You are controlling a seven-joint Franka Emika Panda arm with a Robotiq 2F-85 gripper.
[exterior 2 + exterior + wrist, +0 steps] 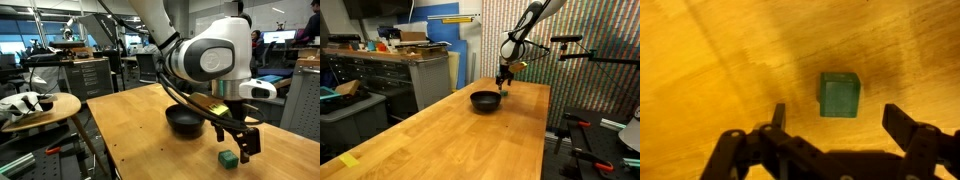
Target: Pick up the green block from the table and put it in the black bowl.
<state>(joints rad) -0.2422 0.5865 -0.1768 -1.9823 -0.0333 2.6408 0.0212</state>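
Observation:
The green block [840, 94] lies on the wooden table [710, 60], just ahead of my open gripper [837, 118]; the block sits between the two fingers' line, not touched. In an exterior view the block [229, 157] rests on the table [130, 130] right beside and below the gripper [243, 146], which hovers close above the top. The black bowl [184, 121] stands just behind the gripper. In an exterior view the bowl [485, 99] sits at the far end of the table [450, 135] with the gripper [504, 84] just beyond it; the block is visible there next to the gripper.
A grey metal workbench [405, 65] with drawers stands beside the table. A yellowish tape strip [349, 160] lies at the near table corner. A round stool [40, 108] with objects stands next to the table. Table edges are close to the gripper.

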